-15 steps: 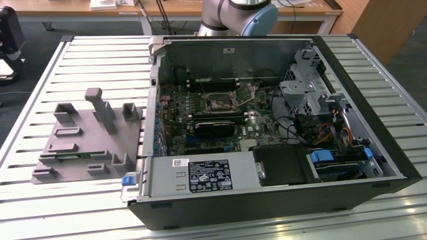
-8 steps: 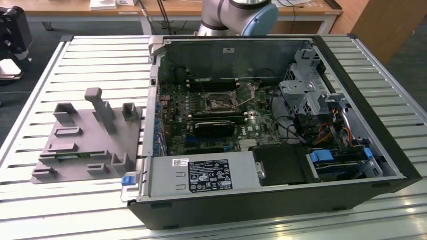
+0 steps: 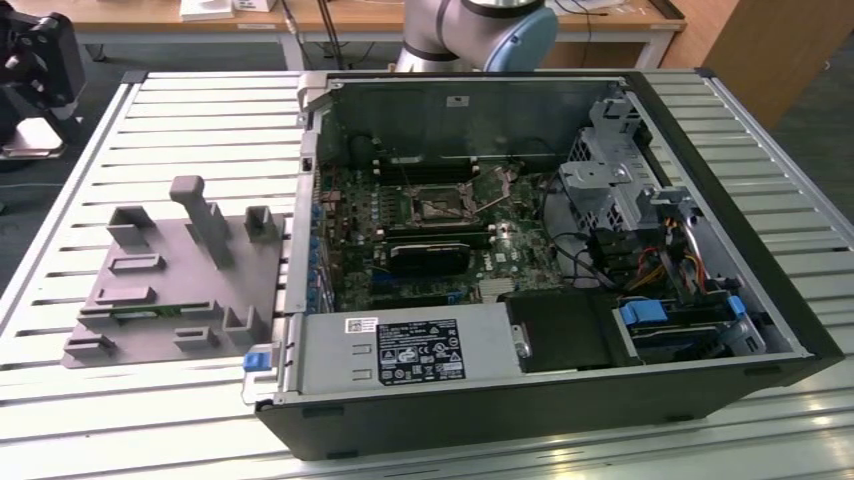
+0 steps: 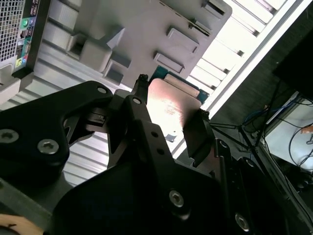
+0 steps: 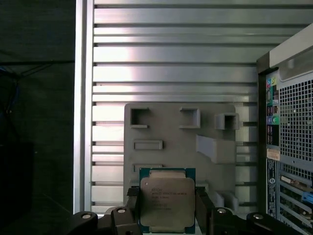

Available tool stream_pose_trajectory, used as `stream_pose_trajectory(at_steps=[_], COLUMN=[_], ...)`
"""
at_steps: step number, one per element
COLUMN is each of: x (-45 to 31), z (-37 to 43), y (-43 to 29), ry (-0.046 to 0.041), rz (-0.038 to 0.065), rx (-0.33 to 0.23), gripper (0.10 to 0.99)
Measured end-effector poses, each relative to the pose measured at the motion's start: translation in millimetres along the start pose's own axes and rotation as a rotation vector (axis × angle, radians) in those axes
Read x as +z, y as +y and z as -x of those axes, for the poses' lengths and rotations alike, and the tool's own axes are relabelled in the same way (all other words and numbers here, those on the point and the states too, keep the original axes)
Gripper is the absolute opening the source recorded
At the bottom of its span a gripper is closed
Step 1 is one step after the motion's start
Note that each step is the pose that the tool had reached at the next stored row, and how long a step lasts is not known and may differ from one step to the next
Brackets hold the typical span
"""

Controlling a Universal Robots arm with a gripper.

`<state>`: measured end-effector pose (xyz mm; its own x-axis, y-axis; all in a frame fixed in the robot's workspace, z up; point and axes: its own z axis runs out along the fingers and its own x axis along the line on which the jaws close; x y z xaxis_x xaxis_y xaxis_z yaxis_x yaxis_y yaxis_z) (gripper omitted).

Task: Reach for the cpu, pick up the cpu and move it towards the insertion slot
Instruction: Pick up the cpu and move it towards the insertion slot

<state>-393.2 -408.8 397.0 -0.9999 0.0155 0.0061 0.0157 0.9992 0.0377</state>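
Observation:
The cpu (image 5: 167, 201), a silver square with a green rim, is in my gripper. In the exterior view it shows as a pale square at the left edge. In both wrist views my gripper (image 5: 167, 211) is closed on it and holds it. One black finger (image 5: 132, 204) shows on each side of the chip. The second wrist view has the cpu (image 4: 171, 105) shining between the fingertips of the gripper (image 4: 172, 98). The insertion slot (image 3: 438, 205) sits on the green board inside the open case.
The open computer case (image 3: 747, 300) lies right beside the tray, with its port side (image 5: 288, 132) facing it. A long black card (image 3: 427, 255) lies below the slot. Upright posts (image 3: 200, 215) rise from the tray. The slatted table's edge (image 5: 80, 122) drops to dark floor.

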Motion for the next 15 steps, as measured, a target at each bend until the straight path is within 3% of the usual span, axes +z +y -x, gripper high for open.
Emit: stream_pose_trajectory(at_steps=[15], x=[-0.1], z=[26.8], y=[0.4], ry=[0.0001], rz=[0.000], rx=[0.000], gripper=[0.541])
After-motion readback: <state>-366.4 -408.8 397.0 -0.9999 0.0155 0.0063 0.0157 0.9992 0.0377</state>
